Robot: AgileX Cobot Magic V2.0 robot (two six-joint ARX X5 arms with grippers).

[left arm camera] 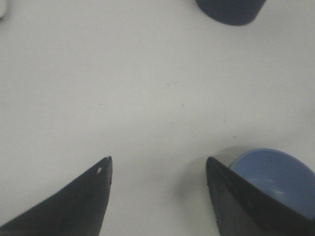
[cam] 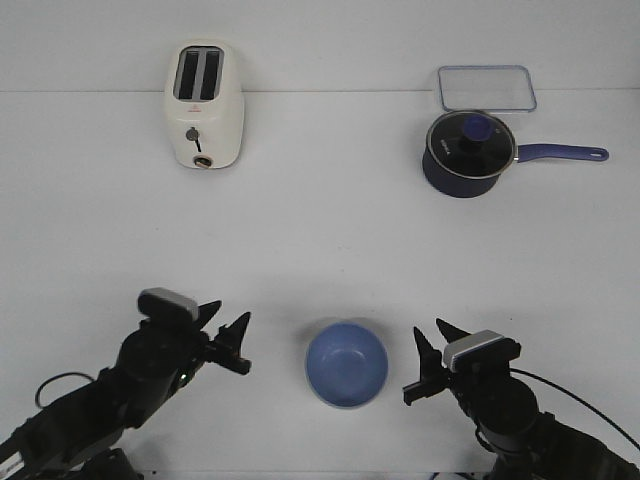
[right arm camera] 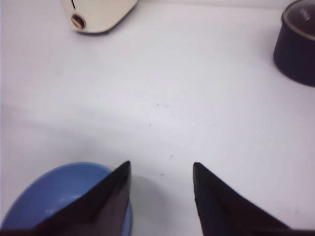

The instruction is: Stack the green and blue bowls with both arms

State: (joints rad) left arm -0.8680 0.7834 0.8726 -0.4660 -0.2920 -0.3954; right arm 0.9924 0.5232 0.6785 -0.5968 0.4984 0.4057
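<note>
A periwinkle blue bowl (cam: pixel 346 362) stands upright near the table's front edge, between my two grippers. A thin pale edge shows round its rim. I cannot tell whether that edge is the green bowl under it, and no separate green bowl is in view. My left gripper (cam: pixel 230 325) is open and empty, left of the bowl and apart from it. In the left wrist view the gripper (left arm camera: pixel 158 160) has the bowl (left arm camera: pixel 275 172) just beyond one finger. My right gripper (cam: pixel 428 332) is open and empty, right of the bowl. In the right wrist view the gripper (right arm camera: pixel 161 164) has the bowl (right arm camera: pixel 59 191) beside one finger.
A cream toaster (cam: pixel 203 105) stands at the back left. A dark navy lidded saucepan (cam: pixel 468 152) with a long handle stands at the back right. A clear rectangular lid (cam: pixel 486 87) lies behind it. The table is white.
</note>
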